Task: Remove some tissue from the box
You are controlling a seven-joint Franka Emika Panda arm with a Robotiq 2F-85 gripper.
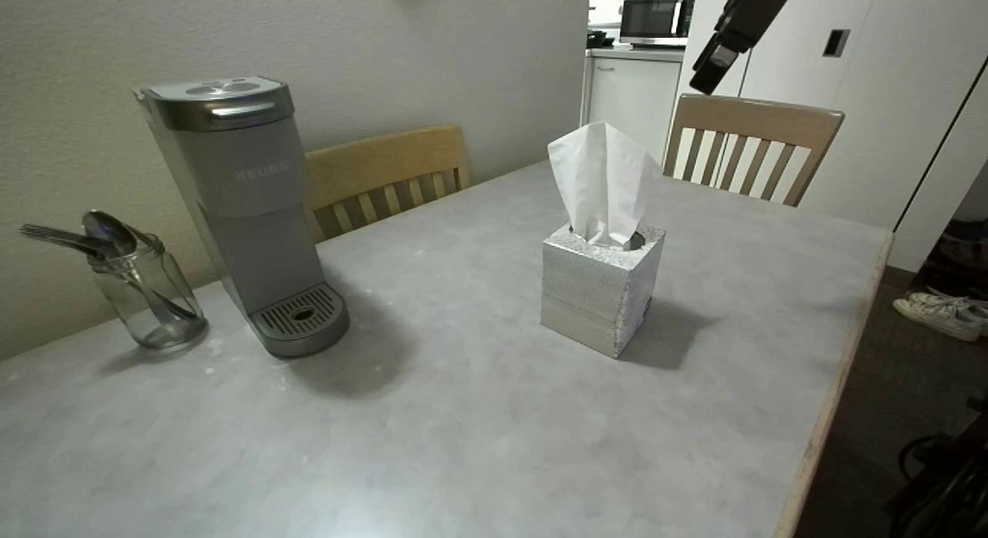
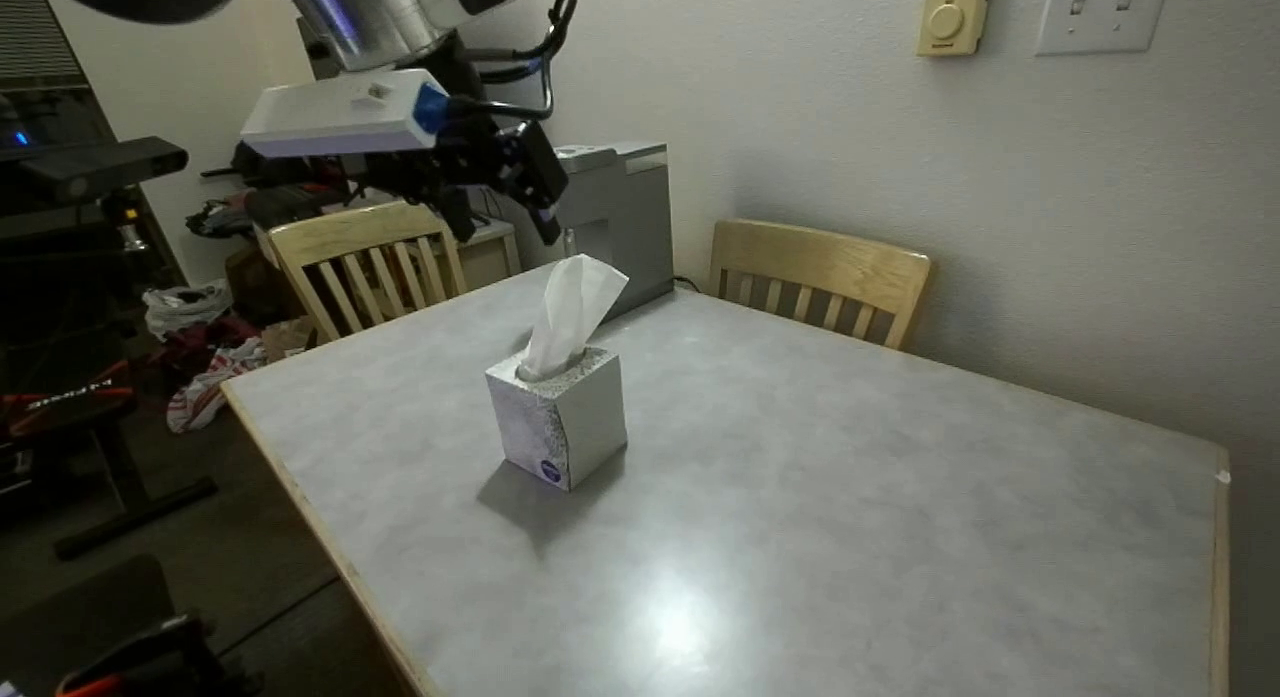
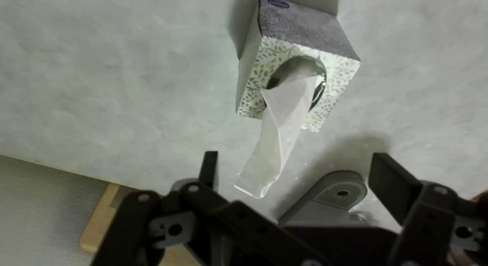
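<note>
"While the gripper (image 3: 295, 165) hangs above the bench (image 1: 463, 414), read me its state."

"Released. Fingers (image 3: 394, 187) stand wide apart in the wrist view, a broad gap between them. Above them in an exterior view, a white casing (image 2: 335, 114) on the arm (image 2: 365, 22)."

"And the tissue (image 3: 278, 144)?"

"White, creased, standing up out of an oval hole (image 3: 293, 67). Wrist view: it shows between the fingers, apart from both. In an exterior view its tip appears near the fingertips (image 2: 547, 225) and lower; depth between them I cannot judge."

"Location of the tissue box (image 1: 583, 295)?"

"Upright on the bench. Sides silvery grey to mauve, leaf pattern (image 3: 337, 77) on top, purple logo (image 2: 551, 470) low on one side. Shadow (image 1: 668, 337) on the bench right beside it."

"Next outward?"

"Coffee maker (image 1: 266, 206), grey, lettered KEURIG, well apart from the tissue box. Near it, a clear glass jar (image 1: 139, 314) with cutlery (image 1: 65, 239) leaning inside, a spoon bowl (image 1: 110, 231) sticking out at the top."

"Past the bench edge?"

"Wooden chair (image 2: 820, 257), slatted back, near the wall (image 2: 850, 127); logged in both exterior views. Another chair (image 2: 355, 229), also wooden and slatted, at a different edge. On the wall, light switches (image 2: 1100, 12) and a yellowish fixture (image 2: 950, 19)."

"Background?"

"Microwave (image 1: 652, 17), dark-fronted, on a counter (image 1: 641, 54). Pale shoes (image 1: 938, 314) on the dark floor (image 1: 888, 384), in an exterior view."
</note>
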